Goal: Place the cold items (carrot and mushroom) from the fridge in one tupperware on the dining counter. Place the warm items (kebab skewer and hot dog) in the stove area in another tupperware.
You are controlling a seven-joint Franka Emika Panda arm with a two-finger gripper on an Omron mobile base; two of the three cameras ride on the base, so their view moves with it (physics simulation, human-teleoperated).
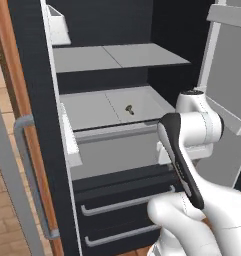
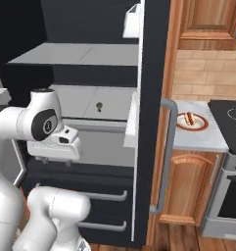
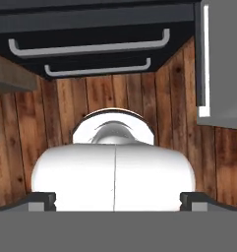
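Note:
The fridge (image 1: pixel 37 75) stands open in front of me, its black door edge (image 2: pixel 153 73) swung out. A tiny tan mushroom (image 1: pixel 129 109) sits alone on the lower pale grey shelf (image 1: pixel 92 112); the right base view has the mushroom (image 2: pixel 99 105) at the shelf's middle. My gripper (image 3: pixel 118 199) hangs in front of the fridge, below shelf height, pointing down at the wood floor. It is open, with its fingertips (image 3: pixel 44 199) far apart and nothing between them. The hot dog (image 2: pixel 190 118) lies on a round plate on the counter by the stove. Carrot, kebab skewer, tupperware and dining counter are out of view.
Two black drawers with grey bar handles (image 1: pixel 127 202) sit under the shelves. White door bins (image 1: pixel 57 27) hang on the left door, whose long grey handle (image 1: pixel 29 180) faces outward. A second door (image 1: pixel 227 75) stands open at right. The stove (image 2: pixel 227 117) and a wood cabinet (image 2: pixel 188 186) lie further right.

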